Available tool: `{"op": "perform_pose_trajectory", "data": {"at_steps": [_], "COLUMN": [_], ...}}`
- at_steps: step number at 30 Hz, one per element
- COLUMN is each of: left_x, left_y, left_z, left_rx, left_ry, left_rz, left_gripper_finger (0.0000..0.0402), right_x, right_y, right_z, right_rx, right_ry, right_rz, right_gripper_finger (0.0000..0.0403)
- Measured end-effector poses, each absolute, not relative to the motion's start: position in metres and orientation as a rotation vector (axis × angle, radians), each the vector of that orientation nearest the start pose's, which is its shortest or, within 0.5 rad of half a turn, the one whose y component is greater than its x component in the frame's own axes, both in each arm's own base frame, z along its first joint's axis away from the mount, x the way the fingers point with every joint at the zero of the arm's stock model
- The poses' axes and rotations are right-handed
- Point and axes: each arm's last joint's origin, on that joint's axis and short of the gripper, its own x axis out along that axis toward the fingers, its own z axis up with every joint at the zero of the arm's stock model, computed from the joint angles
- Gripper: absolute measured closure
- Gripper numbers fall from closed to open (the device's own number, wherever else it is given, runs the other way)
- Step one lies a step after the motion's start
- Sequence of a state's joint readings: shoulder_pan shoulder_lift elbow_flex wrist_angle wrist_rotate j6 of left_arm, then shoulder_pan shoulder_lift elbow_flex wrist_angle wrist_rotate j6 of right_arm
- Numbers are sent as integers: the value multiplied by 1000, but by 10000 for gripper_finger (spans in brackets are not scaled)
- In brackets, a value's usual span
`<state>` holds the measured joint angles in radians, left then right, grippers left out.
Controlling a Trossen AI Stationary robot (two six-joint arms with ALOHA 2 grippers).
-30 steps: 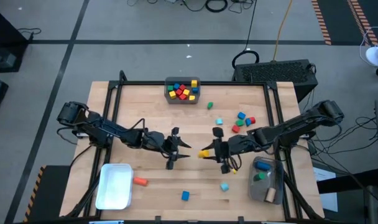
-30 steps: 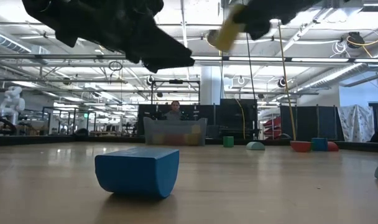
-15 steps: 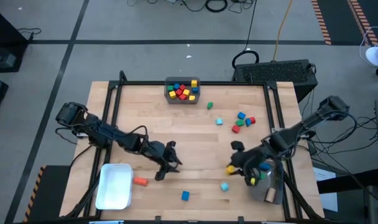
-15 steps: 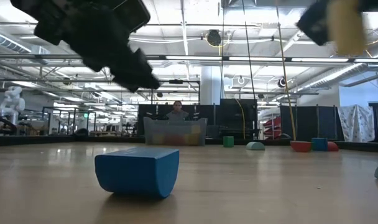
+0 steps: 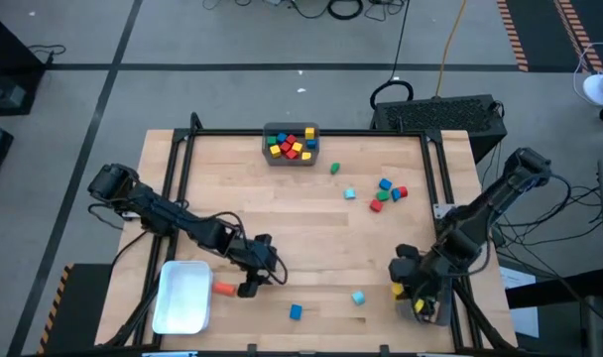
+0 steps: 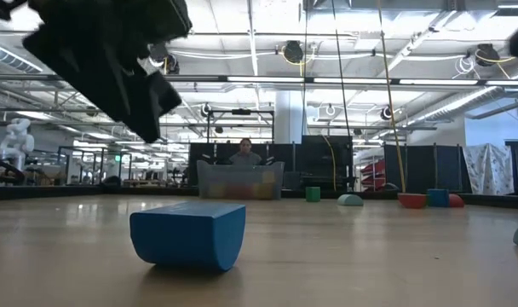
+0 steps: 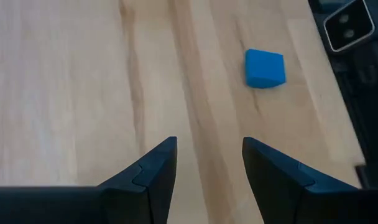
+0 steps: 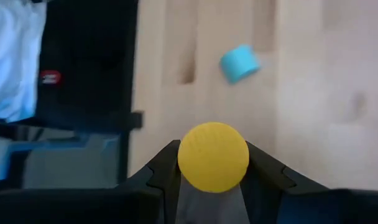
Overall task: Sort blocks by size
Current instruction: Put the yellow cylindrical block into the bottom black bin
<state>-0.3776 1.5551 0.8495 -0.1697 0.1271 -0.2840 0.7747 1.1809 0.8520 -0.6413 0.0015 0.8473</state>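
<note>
Right wrist view: the right end effector (image 8: pixel 212 163) clamps a yellow block (image 8: pixel 213 156), while the left end effector (image 7: pixel 206 163) stands open and empty.

In the high view the right end effector (image 5: pixel 409 283) sits at about 4 o'clock on the desk (image 5: pixel 232 188), at the edge of the grey bin (image 5: pixel 427 305) there, its fingers (image 8: pixel 163 167) pressed to both sides of the round yellow face; a cyan block (image 8: pixel 239 63) lies on the wood just beyond it. The left end effector (image 5: pixel 250 279) hangs at about 7 o'clock, just beside an orange block (image 5: pixel 223 289) and near the white bin (image 5: pixel 181 296); its fingers (image 7: pixel 156 168) are spread with bare wood between them, and a blue block (image 7: pixel 265 68) lies well apart ahead. More blocks fill the bin at 12 o'clock (image 5: pixel 291 144), and a loose cluster (image 5: pixel 385 191) lies at about 2 o'clock.
</note>
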Motion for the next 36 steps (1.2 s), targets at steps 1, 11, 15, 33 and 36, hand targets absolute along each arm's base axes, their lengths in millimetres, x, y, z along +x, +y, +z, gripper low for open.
{"op": "perform_pose_trajectory", "data": {"at_steps": [1,11,15,33,36], "left_x": [281,273,266,253,250], "left_y": [-117,-128,-127,-124,-127], "left_z": [183,190,186,181,180], "left_rx": [-145,-148,-169,-206,-215], "left_ry": [945,1072,1161,1310,1332], "left_rz": [-346,-330,-284,-206,-234], "left_gripper_finger": [217,217,217,217,217], "right_x": [158,128,116,102,105], "right_y": [161,180,172,158,163], "right_z": [246,242,236,208,209], "right_rx": [393,431,409,459,514], "right_ry": [1143,1220,1316,1419,1423], "right_rz": [273,226,76,-185,-134], "right_gripper_finger": [287,287,286,263,261]}}
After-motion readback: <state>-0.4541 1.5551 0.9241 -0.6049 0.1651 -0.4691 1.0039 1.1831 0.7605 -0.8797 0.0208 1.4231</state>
